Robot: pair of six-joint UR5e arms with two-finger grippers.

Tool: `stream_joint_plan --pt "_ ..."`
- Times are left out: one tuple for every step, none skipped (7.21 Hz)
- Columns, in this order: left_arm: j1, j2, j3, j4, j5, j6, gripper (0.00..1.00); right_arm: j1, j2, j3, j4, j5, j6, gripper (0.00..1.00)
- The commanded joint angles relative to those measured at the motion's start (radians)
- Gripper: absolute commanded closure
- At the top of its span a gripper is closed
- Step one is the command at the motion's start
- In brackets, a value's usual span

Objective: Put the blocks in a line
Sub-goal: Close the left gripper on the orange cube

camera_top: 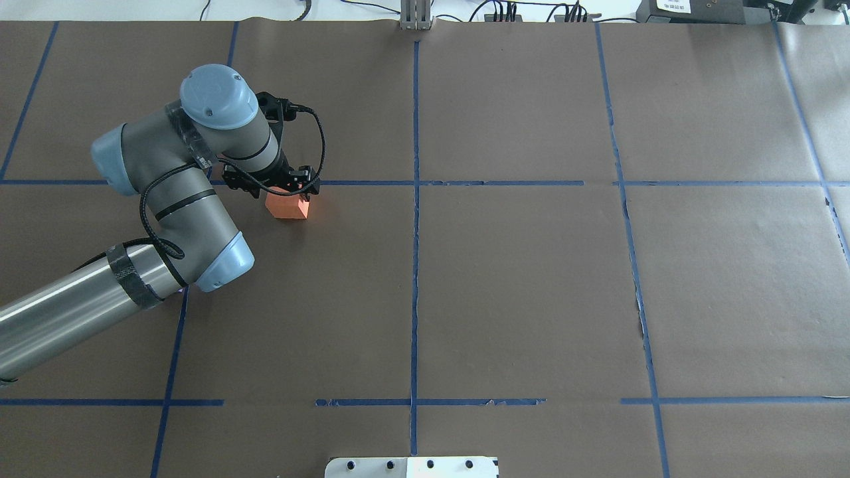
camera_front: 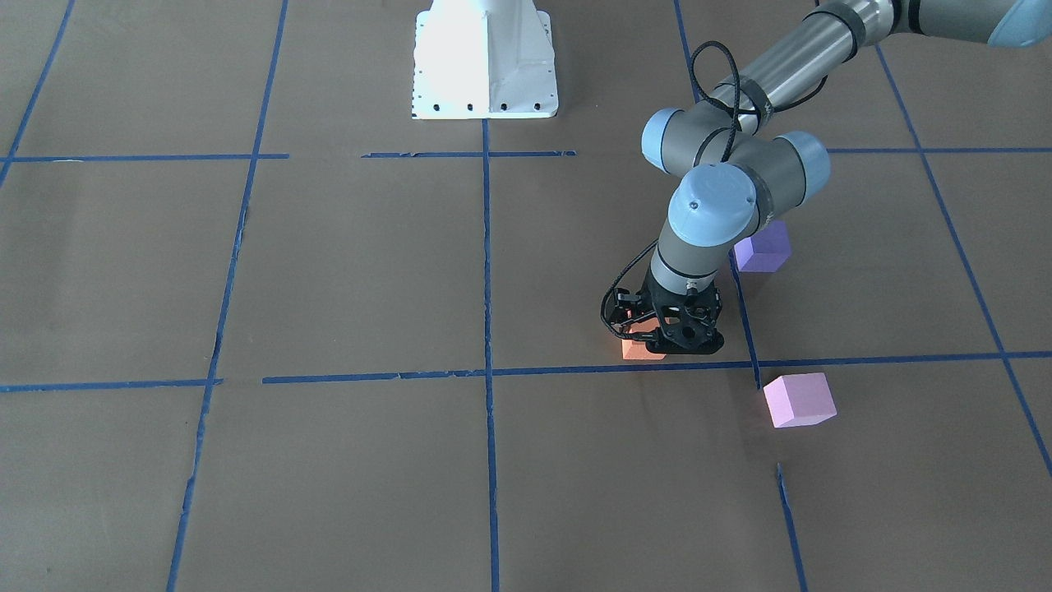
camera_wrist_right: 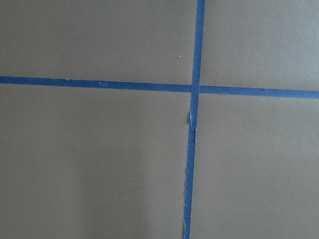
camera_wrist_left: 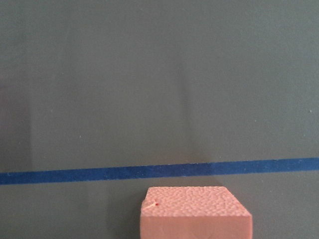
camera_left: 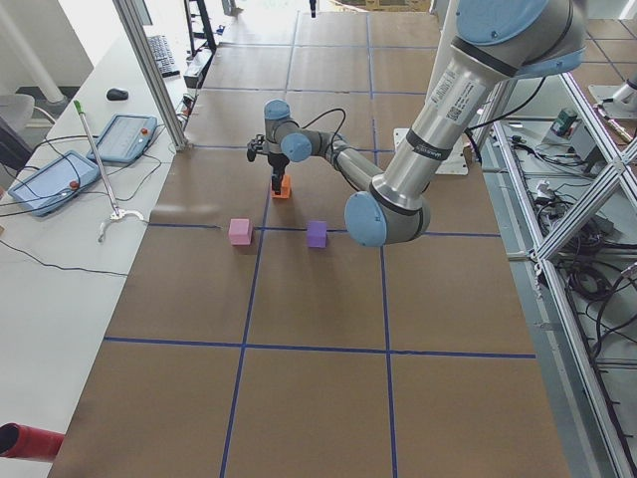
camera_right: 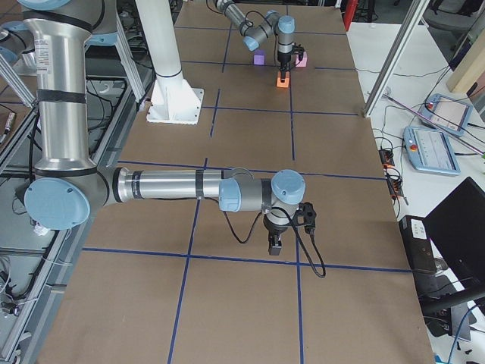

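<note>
Hovering low over the orange block (camera_front: 639, 352), your left gripper (camera_front: 667, 335) has its black frame down against the cube, which sits just on the robot's side of a blue tape line (camera_front: 575, 370) on the brown-papered table (camera_front: 329, 271). Whether the jaws are clamped on the foam or merely flank it, the pictures do not show. The left wrist view catches only the block's pebbled top at its lower edge, with no finger in sight. The purple block (camera_front: 763, 251) lies part-hidden under the arm's wrist joints, and the pink block (camera_front: 799, 400) rests nearer the operators' side. Both lie close to one crossing strip of tape, with the orange cube off to one side of that pair. Your right gripper (camera_right: 274, 244) hangs well apart over bare table, and you cannot tell how its jaws stand. Watch the grip, because an off-centre pinch would likely twist or squeeze out the soft cube. Watch the swing too, since a low carry toward the pair could nudge the purple block and spoil the line
</note>
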Motion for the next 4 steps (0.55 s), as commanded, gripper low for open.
stream_joint_plan --pt "0.003 0.003 0.007 -0.030 0.000 0.000 0.25 0.000 0.000 0.000 0.001 0.000 0.000 0.00" --pt "0.003 0.001 0.007 -0.033 0.000 0.000 0.43 0.000 0.000 0.000 0.001 0.000 0.000 0.00" --pt "0.004 0.001 0.007 -0.033 -0.002 0.000 0.59 0.000 0.000 0.000 0.001 0.000 0.000 0.00" --pt "0.004 0.001 0.000 -0.033 -0.003 0.000 0.74 0.000 0.000 0.000 0.001 0.000 0.000 0.00"
